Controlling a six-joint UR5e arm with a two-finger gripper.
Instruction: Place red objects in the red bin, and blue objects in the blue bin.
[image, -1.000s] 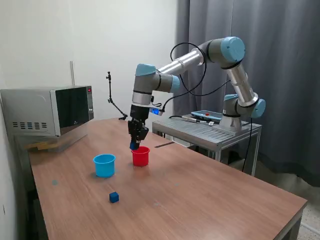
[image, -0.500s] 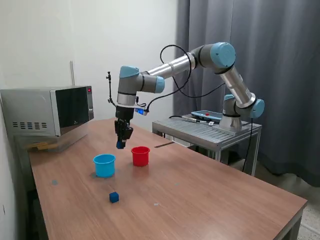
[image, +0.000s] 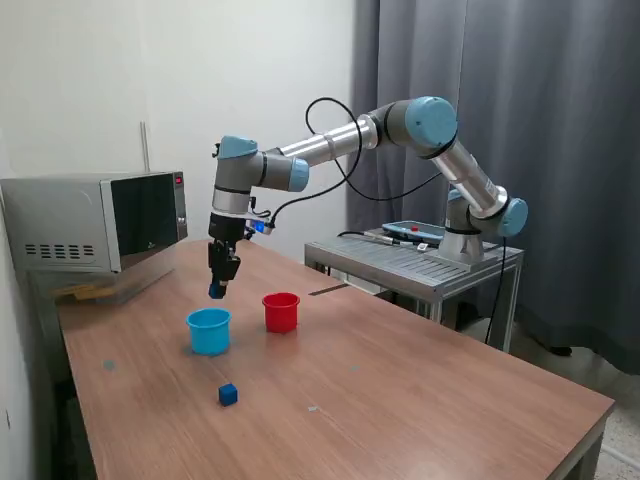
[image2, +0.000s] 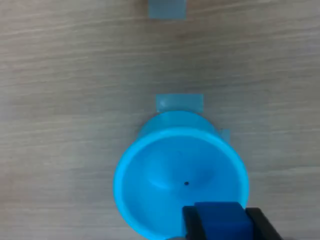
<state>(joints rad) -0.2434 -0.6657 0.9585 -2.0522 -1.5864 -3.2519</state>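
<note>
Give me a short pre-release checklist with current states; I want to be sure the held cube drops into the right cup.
1. Cube in grip: ok. The gripper is shut on a blue cube.
2. Colour match: ok. The cup under it is the light blue cup, not the red cup.
3. Alignment over the opening: cannot tell. In the wrist view the cube sits near the cup's rim rather than its middle.
4. Cup interior: ok. It looks empty.
5. Height above the rim: ok. In the exterior view the cube hangs clear above the cup.
6. Work left: not ok. A second blue cube lies on the table.
</note>
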